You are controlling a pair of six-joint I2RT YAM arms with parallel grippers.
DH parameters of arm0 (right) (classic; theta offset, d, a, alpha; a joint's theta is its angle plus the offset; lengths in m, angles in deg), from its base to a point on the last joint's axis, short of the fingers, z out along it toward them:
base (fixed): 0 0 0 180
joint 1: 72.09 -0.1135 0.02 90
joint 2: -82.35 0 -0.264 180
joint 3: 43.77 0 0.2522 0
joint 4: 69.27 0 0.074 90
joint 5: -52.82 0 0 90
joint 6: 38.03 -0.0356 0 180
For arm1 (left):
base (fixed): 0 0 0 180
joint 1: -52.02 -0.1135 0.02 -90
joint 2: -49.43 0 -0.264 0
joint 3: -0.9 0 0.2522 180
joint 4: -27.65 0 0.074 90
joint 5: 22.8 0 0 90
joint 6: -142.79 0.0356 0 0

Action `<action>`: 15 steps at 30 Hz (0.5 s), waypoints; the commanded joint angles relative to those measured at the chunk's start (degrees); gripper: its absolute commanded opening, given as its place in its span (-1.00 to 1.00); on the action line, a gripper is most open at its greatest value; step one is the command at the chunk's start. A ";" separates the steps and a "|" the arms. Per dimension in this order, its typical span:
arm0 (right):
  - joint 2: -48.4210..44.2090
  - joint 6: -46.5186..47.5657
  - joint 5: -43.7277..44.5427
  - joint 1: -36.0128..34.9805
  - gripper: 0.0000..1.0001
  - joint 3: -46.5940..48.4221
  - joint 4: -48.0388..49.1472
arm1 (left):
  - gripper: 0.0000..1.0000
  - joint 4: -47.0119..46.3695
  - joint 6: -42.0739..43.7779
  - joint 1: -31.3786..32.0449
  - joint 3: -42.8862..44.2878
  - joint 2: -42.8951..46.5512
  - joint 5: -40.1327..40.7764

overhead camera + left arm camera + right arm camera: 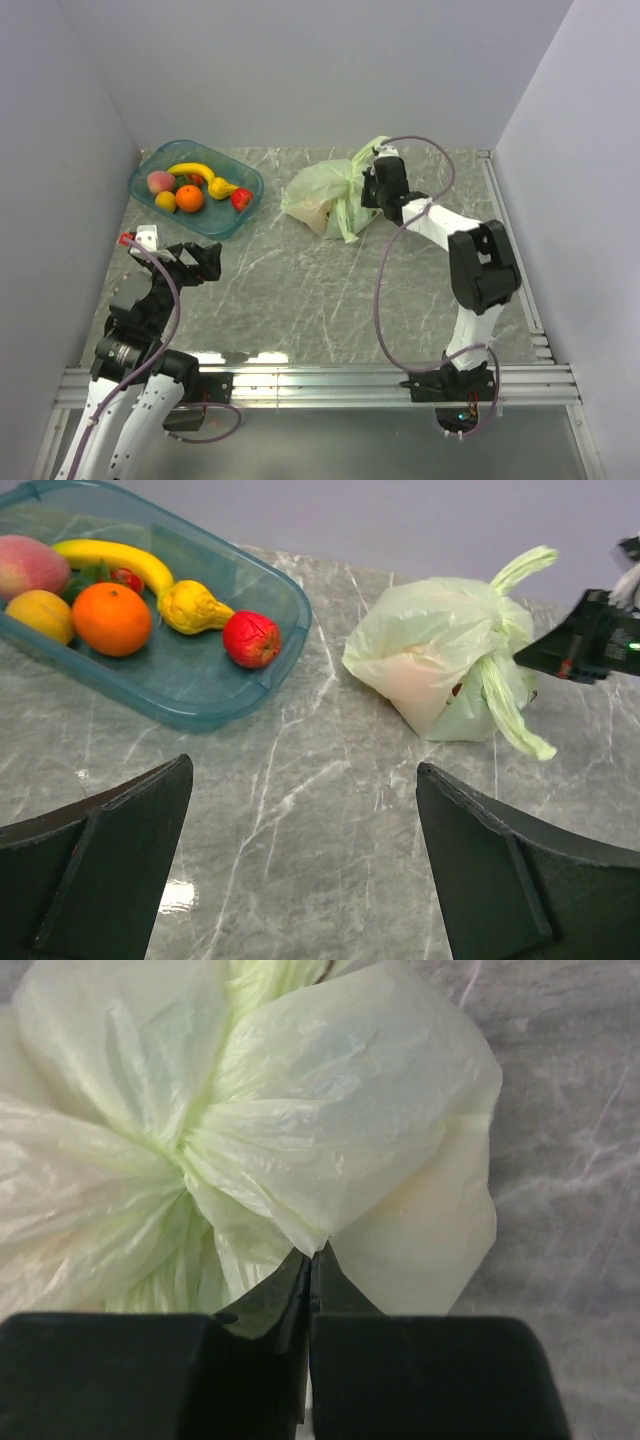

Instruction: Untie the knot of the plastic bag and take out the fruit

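- right tool [312,1258]: fingers pressed together, corner of a fold of the plastic bag [330,1110] pinched at the very tips
- knot [182,1146] is not between the fingers; in the right wrist view it sits up and to the left of the tips, with the pinched fold just beside it
- top view: right tool [368,190] touches the side of the plastic bag [318,196] that faces the right edge, level with the knot [352,186]
- one loose ear sticks up toward the far edge, another hangs down the side of the bag toward the near edge
- bag rests on the desk [300,290], right of centre and close to the far edge; pale green, crinkly, closed; contents are only a pale blur through the film
- left tool [200,262]: open, fingers spread wide, nothing between them; sits toward the near left corner, well apart from the bag
- left wrist view: left tool [305,770] faces the bag [430,665], knot [500,645] on its right-hand side
- teal tray [222,232] in the far left corner, apart from the bag; holds a banana [192,169], an orange [189,198], a red fruit [241,199] and more
- desk top is grey-green marble pattern, metal rail [320,378] along the near edge
- plain pale grey walls on left, far and right sides
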 commanded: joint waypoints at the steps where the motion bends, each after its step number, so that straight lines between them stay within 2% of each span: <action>1: -12.51 3.05 -1.60 -2.35 -1.00 -7.40 0.99 | 0.99 -3.76 1.29 -0.26 -0.44 -3.20 -4.44; 6: -26.67 3.32 -2.74 -6.49 -1.00 -19.60 -0.77 | 0.99 -2.97 0.24 -0.26 2.89 -13.63 -11.63; 11: -37.91 -0.53 -1.86 -11.58 -1.00 -28.94 0.19 | 0.99 -6.03 -5.12 0.62 6.68 -23.67 -18.77; 13: -40.30 -2.04 -1.42 -13.34 -1.00 -32.98 0.63 | 0.98 -7.53 -6.96 3.15 7.91 -28.16 -21.92; 15: -43.29 -3.44 -1.16 -14.22 -1.00 -36.92 1.60 | 0.98 -8.77 -7.67 6.23 9.40 -32.10 -21.51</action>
